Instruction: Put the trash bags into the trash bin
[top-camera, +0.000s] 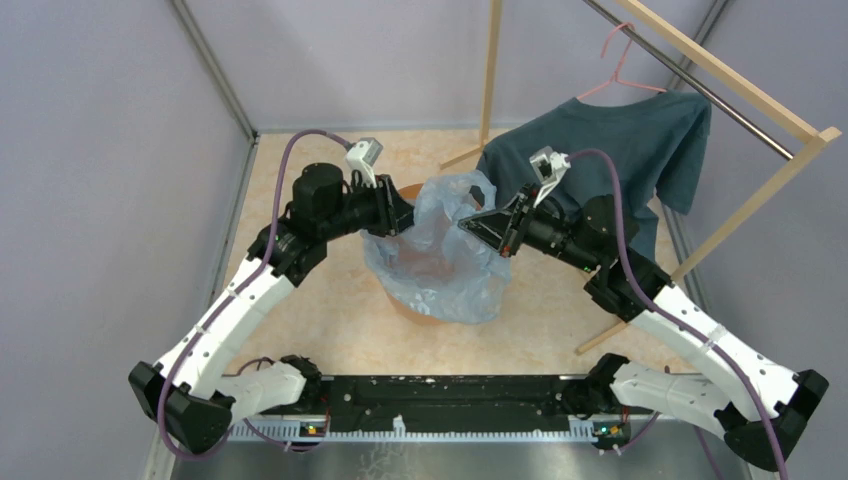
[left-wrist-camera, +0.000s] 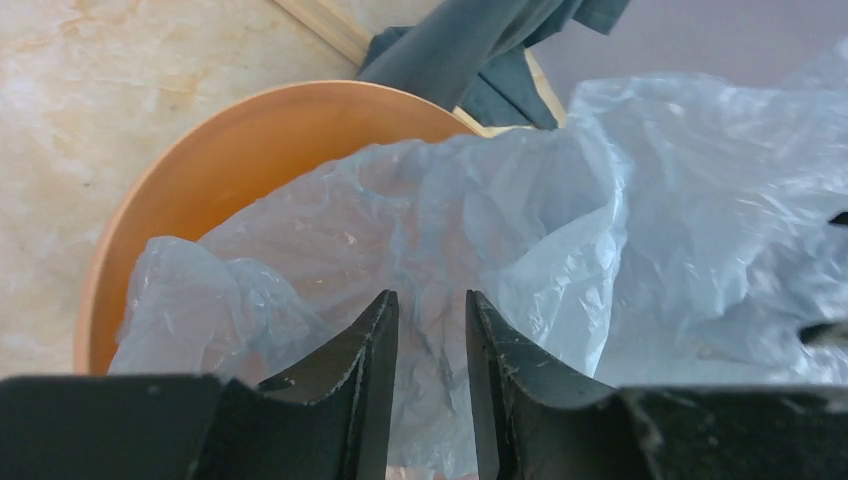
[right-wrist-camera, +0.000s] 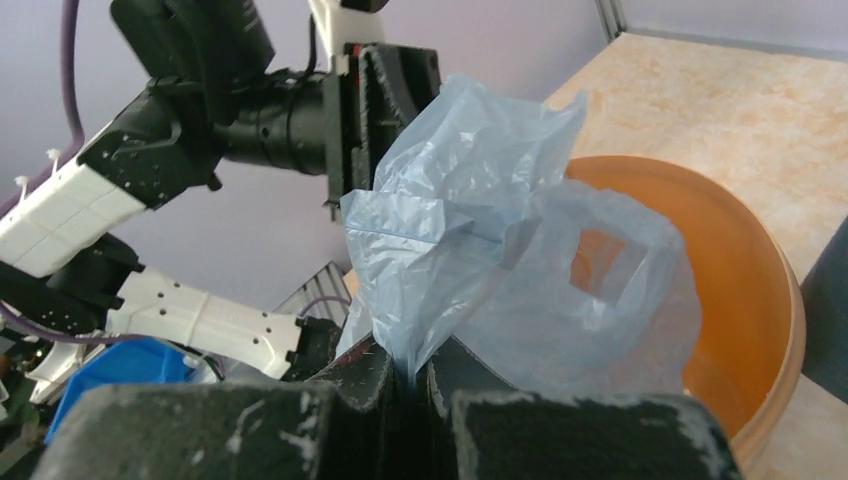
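Observation:
The pale blue trash bag (top-camera: 440, 262) is draped over the orange trash bin (top-camera: 418, 310) and covers most of its mouth. My right gripper (top-camera: 472, 228) is shut on a bunched edge of the bag, as the right wrist view (right-wrist-camera: 413, 360) shows, and holds it above the bin's rim (right-wrist-camera: 745, 290). My left gripper (top-camera: 402, 214) is at the bin's far left rim. In the left wrist view (left-wrist-camera: 431, 296) its jaws stand a little apart, with bag film (left-wrist-camera: 560, 220) lying between and beyond them, over the bin (left-wrist-camera: 230, 170).
A dark teal T-shirt (top-camera: 610, 150) hangs on a pink hanger (top-camera: 622, 68) from a wooden rack (top-camera: 765, 185) at the back right, close behind my right arm. The rack's post (top-camera: 490, 80) stands just behind the bin. Walls enclose the left and the back.

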